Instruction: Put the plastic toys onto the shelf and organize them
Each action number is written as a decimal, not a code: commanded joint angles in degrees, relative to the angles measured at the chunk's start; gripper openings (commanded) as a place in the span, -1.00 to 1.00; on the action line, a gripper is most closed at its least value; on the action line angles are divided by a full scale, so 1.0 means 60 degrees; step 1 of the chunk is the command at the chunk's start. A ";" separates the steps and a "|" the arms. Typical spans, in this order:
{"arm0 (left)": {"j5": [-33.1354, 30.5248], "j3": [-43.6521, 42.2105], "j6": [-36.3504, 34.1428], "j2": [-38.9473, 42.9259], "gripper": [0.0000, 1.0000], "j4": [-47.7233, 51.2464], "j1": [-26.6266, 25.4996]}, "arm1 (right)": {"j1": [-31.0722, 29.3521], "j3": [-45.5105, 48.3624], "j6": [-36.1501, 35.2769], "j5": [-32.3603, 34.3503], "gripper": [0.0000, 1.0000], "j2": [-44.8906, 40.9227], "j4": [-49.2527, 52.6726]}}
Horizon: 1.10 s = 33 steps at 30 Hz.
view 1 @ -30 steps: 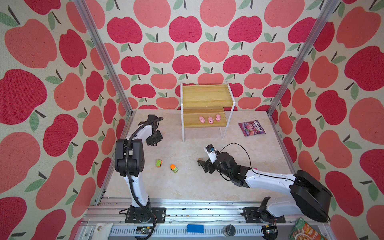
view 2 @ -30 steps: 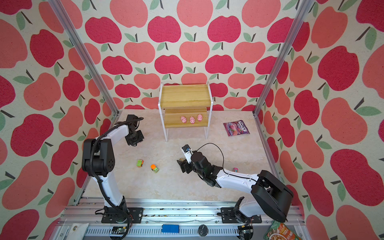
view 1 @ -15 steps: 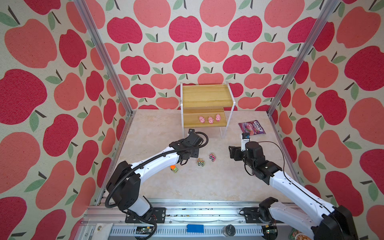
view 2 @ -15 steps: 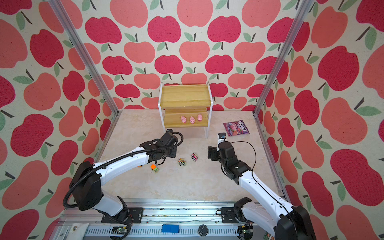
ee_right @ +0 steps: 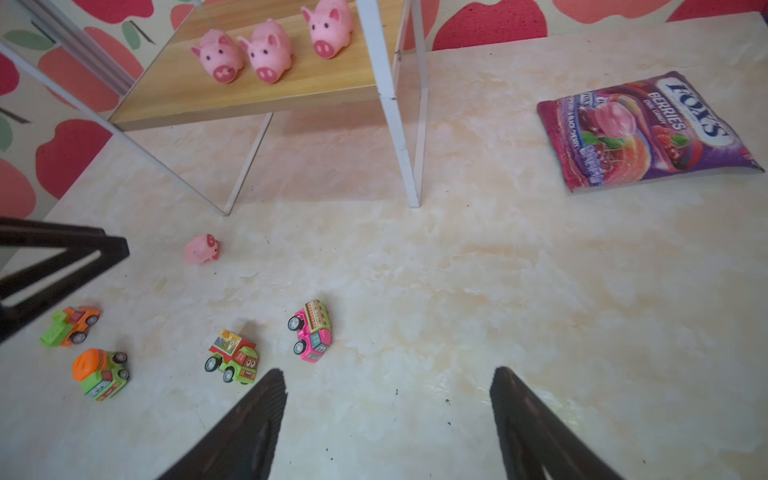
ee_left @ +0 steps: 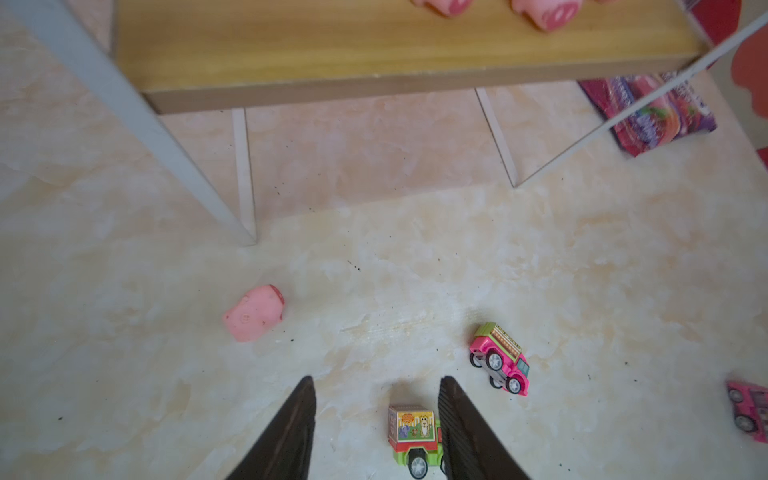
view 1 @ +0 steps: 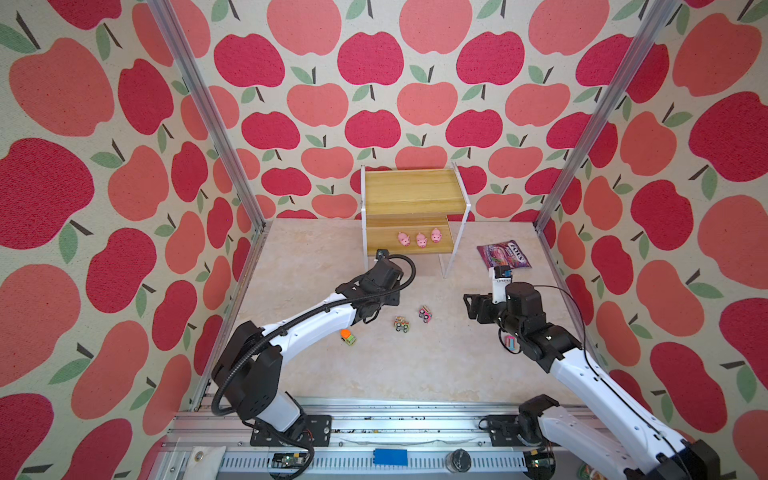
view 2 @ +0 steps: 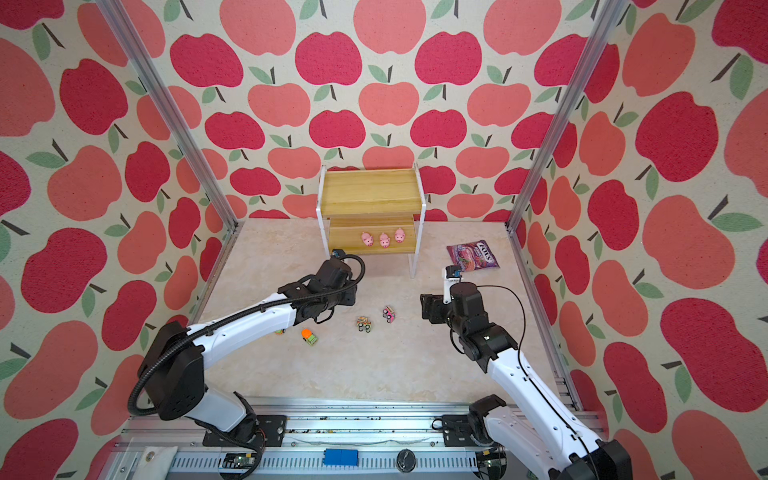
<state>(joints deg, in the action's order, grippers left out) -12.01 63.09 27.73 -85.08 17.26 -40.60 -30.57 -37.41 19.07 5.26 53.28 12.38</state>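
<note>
in both top views: shelf [view 1: 415, 195] at the back, three pigs [view 1: 420, 240] in a row on its lower board; on the surface [view 1: 415, 374], green truck [view 1: 401, 324] and pink truck [view 1: 425, 313] near each other in the middle, mixer truck [view 1: 347, 336] by the left arm [view 1: 307, 328], another pink car [view 1: 510, 343] beside the right arm [view 1: 582, 374], candy bag [view 1: 503, 255] right of the shelf. left wrist: left fingers [ee_left: 455, 415] spread, green truck standing between them, close against one, not pinched; fourth pig [ee_left: 254, 318] lying near the shelf legs. right wrist: right fingers [ee_right: 257, 415] spread wide, holding nothing; orange car [ee_right: 70, 326] next to the mixer truck.
</note>
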 commanded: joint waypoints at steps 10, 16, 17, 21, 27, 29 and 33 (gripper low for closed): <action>0.3118 -0.2213 0.1336 0.2888 0.57 0.1822 0.3422 | -0.3495 -0.1468 -0.4649 -0.0139 0.65 0.4833 -0.3639; 0.5867 -0.2444 0.1396 0.3211 0.84 0.1877 0.5646 | -0.3959 -0.3293 -0.6644 -0.0378 0.67 0.7223 -0.3656; 0.6283 -0.2429 0.1378 0.3216 0.86 0.1909 0.5936 | -0.4047 -0.3686 -0.7006 -0.0276 0.67 0.7657 -0.3530; 0.7067 -0.2333 0.1165 0.3250 0.91 0.2028 0.6641 | -0.4372 -0.4936 -0.8435 0.0315 0.67 0.9082 -0.3284; 0.7576 -0.2274 0.1019 0.3199 0.92 0.1774 0.7152 | -0.4601 -0.6592 -1.0049 0.1181 0.66 1.0766 -0.2716; 0.7724 -0.2290 0.1010 0.3150 0.91 0.1598 0.7227 | -0.4603 -0.6989 -1.0459 0.1396 0.66 1.1123 -0.2540; 0.7895 -0.2261 0.1047 0.3136 0.91 0.1426 0.7287 | -0.4545 -0.7571 -1.1045 0.1615 0.64 1.1661 -0.2232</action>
<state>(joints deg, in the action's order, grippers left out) 32.73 48.99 35.05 -66.37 27.22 2.68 -58.28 -79.99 -42.00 12.56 121.69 -4.08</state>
